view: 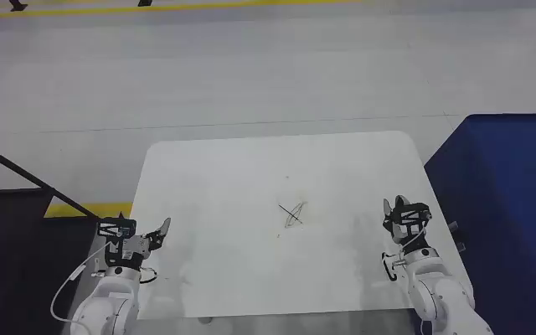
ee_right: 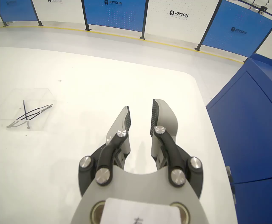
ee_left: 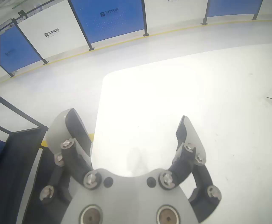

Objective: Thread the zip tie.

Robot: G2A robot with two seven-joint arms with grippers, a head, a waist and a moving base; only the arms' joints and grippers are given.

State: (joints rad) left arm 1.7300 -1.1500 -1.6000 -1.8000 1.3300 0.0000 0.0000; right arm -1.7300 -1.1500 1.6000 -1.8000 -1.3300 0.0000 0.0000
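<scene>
A few thin zip ties, black and grey, lie crossed over each other near the middle of the white table. In the right wrist view the zip ties rest inside a shallow clear tray. My left gripper hovers at the table's near left edge, far from the ties; in its own view this gripper is open wide with nothing in it. My right gripper stands near the table's right edge, and its own view shows it open by a narrow gap and holding nothing.
A blue cabinet stands close against the table's right side, seen as a blue cabinet beside the right gripper. A dark barrier stands left of the table. Fence panels line the room behind.
</scene>
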